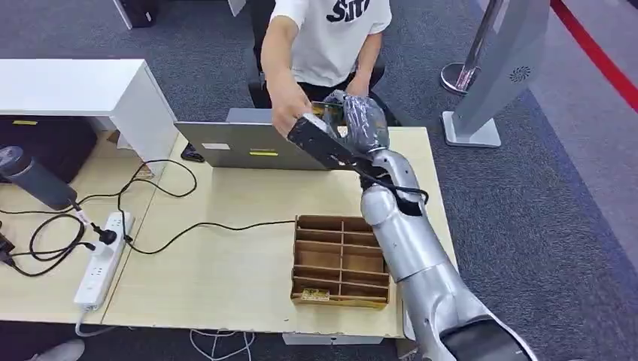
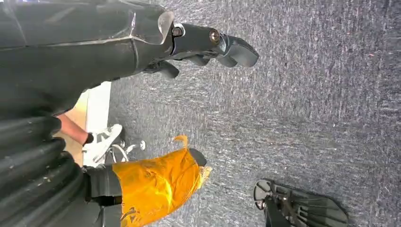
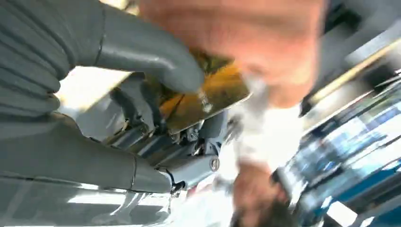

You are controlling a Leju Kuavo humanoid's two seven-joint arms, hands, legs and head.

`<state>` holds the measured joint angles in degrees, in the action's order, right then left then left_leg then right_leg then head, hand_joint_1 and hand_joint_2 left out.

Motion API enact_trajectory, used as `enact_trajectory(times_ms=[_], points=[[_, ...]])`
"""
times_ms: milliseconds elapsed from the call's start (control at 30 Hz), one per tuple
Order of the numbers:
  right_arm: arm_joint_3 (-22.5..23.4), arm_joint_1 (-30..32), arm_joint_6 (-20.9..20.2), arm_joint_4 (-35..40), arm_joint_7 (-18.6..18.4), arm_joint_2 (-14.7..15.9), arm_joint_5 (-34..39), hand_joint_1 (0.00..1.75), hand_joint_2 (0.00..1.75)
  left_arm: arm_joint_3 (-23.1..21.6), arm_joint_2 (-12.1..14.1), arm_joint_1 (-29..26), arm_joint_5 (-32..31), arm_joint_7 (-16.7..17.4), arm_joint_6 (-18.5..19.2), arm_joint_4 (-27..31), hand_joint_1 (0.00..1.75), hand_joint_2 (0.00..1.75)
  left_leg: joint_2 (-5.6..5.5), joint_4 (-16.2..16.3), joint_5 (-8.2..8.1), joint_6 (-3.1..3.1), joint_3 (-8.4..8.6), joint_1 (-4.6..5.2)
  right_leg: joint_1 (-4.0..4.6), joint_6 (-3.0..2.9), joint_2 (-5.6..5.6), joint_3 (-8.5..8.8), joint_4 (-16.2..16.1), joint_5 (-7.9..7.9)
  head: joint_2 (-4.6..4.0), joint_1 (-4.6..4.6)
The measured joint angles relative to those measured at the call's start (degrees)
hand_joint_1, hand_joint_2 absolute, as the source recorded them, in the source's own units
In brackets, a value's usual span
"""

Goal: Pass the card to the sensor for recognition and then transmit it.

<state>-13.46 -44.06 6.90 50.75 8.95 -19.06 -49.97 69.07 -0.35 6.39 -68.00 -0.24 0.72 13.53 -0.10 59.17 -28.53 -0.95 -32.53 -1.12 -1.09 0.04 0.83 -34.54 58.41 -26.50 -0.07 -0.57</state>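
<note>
Card handling concerns us: right robot hand (image 3: 156, 109) pinches the thin, stiff, slippery yellow card (image 3: 208, 97) at its edge, person's hand (image 1: 286, 114) at twelve o'clock; left robot hand (image 2: 208, 45) hangs with its fingers apart, holding nothing.

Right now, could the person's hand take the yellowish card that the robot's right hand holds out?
Probably yes: the person's hand already meets the yellowish card in the right hand, nothing between them.
</note>
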Motion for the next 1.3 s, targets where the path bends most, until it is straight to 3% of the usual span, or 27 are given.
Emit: enact_trajectory(times_ms=[100,200,367,467,533,700,933,1033,1167,1300], points=[[1.57,-0.45,-4.94,-1.16,5.55,-0.41,10.90,0.00,1.75,0.00,0.09,0.06,-0.44,0.00,0.44,0.00,0.00,1.75,-0.03,0.00,0.00,0.00,0.00,0.00,0.00,0.00,-0.03,0.00,0.00,0.00,0.00,0.00],[4.47,-1.09,-8.29,-2.75,8.53,-0.44,18.35,0.00,1.75,0.00,0.24,0.10,-0.92,0.00,0.57,0.00,0.00,1.75,-0.04,0.00,0.01,0.00,0.00,0.00,0.00,0.00,-0.03,0.01,0.00,0.00,0.00,0.00],[10.72,-2.76,-13.13,-6.08,9.02,-0.15,29.50,0.00,1.75,0.00,0.57,0.29,-1.49,0.11,0.83,0.00,0.00,1.75,-0.03,0.02,0.01,0.00,0.00,0.01,0.00,0.00,-0.03,0.01,-0.02,0.01,0.00,0.00],[17.41,-4.99,-16.30,-10.65,8.52,1.49,40.10,0.00,1.75,0.00,0.83,0.69,-2.27,0.18,1.01,-0.02,0.00,1.75,-0.13,0.05,0.01,0.00,0.01,0.01,0.00,0.01,-0.10,0.03,-0.06,0.01,0.00,0.00],[22.04,-6.06,-17.72,-14.00,8.54,3.47,46.45,0.00,1.75,0.00,0.94,1.04,-2.79,0.67,1.01,-0.02,0.00,1.75,-0.22,0.06,0.01,0.01,0.02,0.02,0.00,0.01,-0.20,0.08,-0.09,0.01,0.00,-0.02],[34.57,-6.78,-15.68,-21.77,8.52,10.43,59.66,0.00,1.75,0.00,0.94,1.65,-3.83,1.57,0.79,-0.02,0.00,1.75,-0.37,0.09,-0.02,0.07,0.00,0.03,-0.01,0.03,-0.31,0.16,-0.16,0.01,0.00,0.00],[46.91,-3.59,-14.53,-27.97,9.24,21.17,65.23,0.00,1.75,0.00,0.94,1.93,-4.17,1.92,0.66,-0.02,0.00,1.75,-0.36,0.09,-0.14,0.21,0.00,0.06,-0.04,0.09,-0.31,0.13,-0.21,-0.04,0.00,0.00],[50.51,-1.22,-14.59,-29.27,9.13,23.87,67.72,0.00,1.75,0.00,0.94,1.89,-4.17,1.84,0.63,-0.02,0.00,1.75,-0.37,0.07,-0.17,0.25,-0.02,0.05,-0.03,0.11,-0.32,0.11,-0.19,-0.07,0.00,0.00],[57.30,5.45,-17.93,-31.62,7.65,29.50,74.20,0.00,1.75,0.00,0.94,1.65,-3.96,1.12,0.63,-0.20,0.00,1.75,-0.76,0.06,-0.21,0.30,-0.01,0.02,0.01,0.26,-0.68,0.30,-0.23,-0.25,0.00,0.02],[63.72,14.69,-22.89,-33.18,6.61,32.17,79.77,0.00,1.75,0.07,1.12,1.14,-3.45,0.59,0.63,-0.20,0.00,1.75,-0.77,0.05,-0.36,0.35,-0.03,0.03,0.00,0.28,-0.75,0.32,-0.24,-0.41,0.00,0.00]])
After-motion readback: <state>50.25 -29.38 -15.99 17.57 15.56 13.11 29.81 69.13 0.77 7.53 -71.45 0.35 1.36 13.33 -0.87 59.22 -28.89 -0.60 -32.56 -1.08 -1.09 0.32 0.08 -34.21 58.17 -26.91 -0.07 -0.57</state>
